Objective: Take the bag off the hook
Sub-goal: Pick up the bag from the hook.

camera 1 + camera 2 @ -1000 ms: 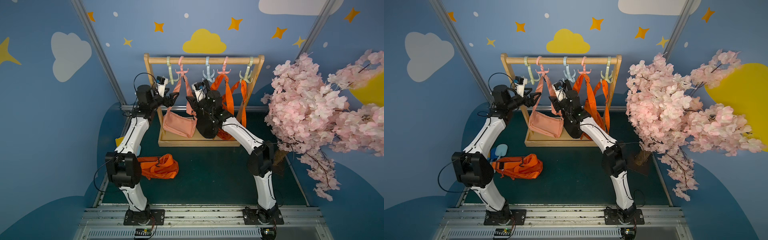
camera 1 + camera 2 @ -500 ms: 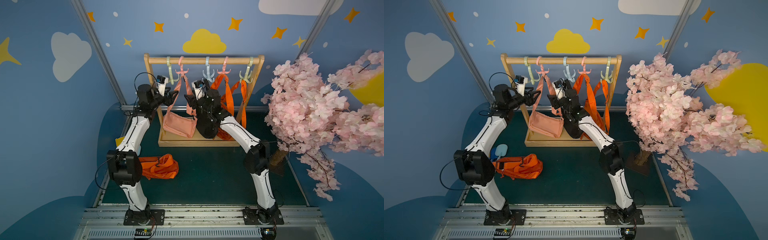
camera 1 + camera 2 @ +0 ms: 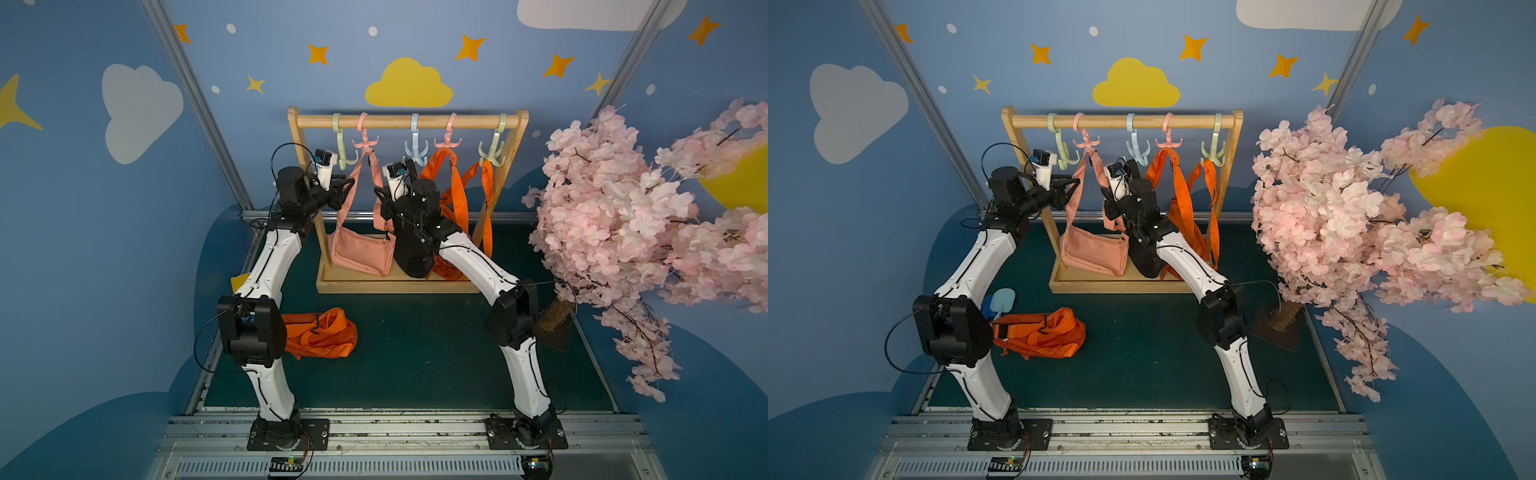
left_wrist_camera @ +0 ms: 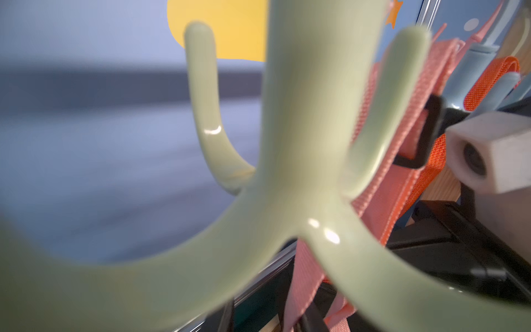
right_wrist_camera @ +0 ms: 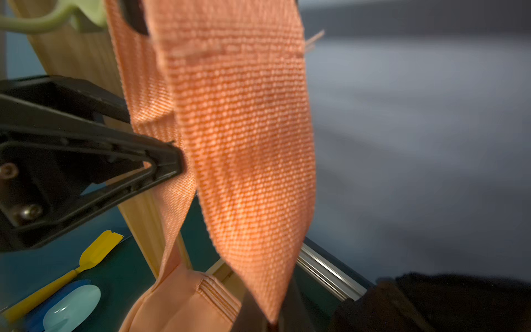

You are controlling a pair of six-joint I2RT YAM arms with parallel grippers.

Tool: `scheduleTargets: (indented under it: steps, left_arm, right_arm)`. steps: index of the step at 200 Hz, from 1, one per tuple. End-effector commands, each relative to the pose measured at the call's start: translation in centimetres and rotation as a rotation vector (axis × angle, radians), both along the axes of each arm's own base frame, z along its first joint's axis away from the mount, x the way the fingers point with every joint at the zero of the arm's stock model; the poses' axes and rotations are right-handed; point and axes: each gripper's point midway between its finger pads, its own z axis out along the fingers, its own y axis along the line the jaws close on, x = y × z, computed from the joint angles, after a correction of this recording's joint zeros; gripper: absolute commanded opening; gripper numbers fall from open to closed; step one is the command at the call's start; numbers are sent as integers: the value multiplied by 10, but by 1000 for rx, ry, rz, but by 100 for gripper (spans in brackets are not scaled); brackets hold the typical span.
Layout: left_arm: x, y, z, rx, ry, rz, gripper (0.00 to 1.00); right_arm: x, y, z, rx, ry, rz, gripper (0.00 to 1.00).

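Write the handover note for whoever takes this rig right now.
Claws: right claw shut on the strap of the pink bag, its right strand; left claw at the left strand, grip unclear.
Things: pink bag hangs by the strap from the pink hook on the wooden rack; an orange bag lies on the table.
Done: strap pinched, nothing lifted.
Left: lift the strap over the hook's prong, carry the bag clear.

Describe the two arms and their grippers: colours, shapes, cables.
The left arm and right arm have white link shells between bulky black joints, on black base plates. Thin black cables loop out near the joints. Each wrist carries a white camera block. The left gripper and right gripper are black, with slim tapering fingers.
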Motion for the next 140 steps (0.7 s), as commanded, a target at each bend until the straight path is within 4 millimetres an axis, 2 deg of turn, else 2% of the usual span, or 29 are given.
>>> scheduleTargets:
  steps: [1, 92, 140]
  left_arm:
    - [0, -4, 10, -14, -14, -19, 30]
    - [-8, -4, 20, -34, -15, -26, 4]
    - [-18, -5, 34, -59, -21, -36, 4]
  right_arm:
    - [-3, -10, 23, 10, -31, -12, 0]
    - [-20, -22, 54, 36, -62, -9, 0]
    - [-33, -31, 66, 34, -62, 10, 0]
